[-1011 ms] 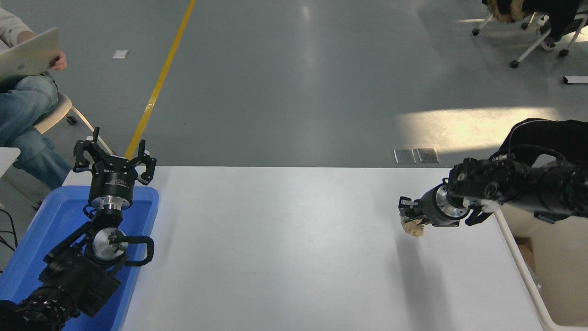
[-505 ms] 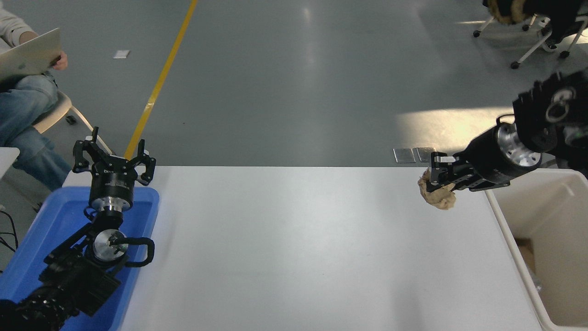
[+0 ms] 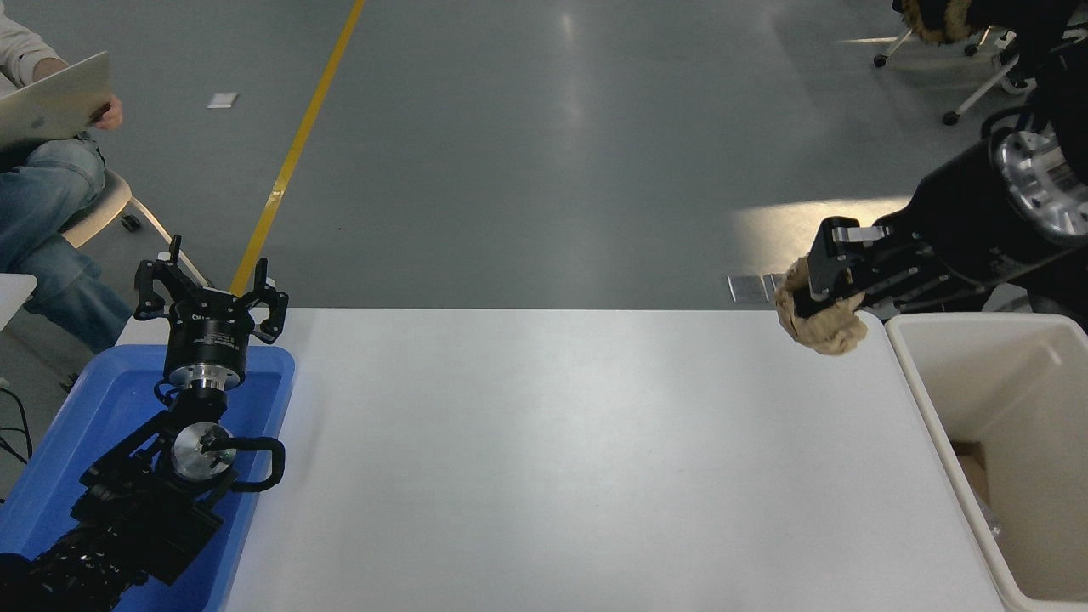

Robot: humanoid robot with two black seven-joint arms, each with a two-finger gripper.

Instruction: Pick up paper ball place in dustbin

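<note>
My right gripper (image 3: 818,289) comes in from the right edge and is shut on the tan, wrinkled paper ball (image 3: 818,321). It holds the ball high above the table's far right corner, just left of the dustbin. The dustbin (image 3: 922,393) is a cream-white tub at the right edge of the table, its inside partly in view. My left gripper (image 3: 209,293) is parked at the lower left above the blue tray, its fingers spread open and empty.
A blue shallow tray (image 3: 85,425) lies at the table's left end under the left arm. A person (image 3: 42,195) sits at the upper left holding a laptop. Rolling chairs (image 3: 977,51) stand at the upper right on the grey floor.
My right gripper has risen with the paper ball and moved toward the table's far right corner, close to the dustbin's rim. The left arm has not moved.
</note>
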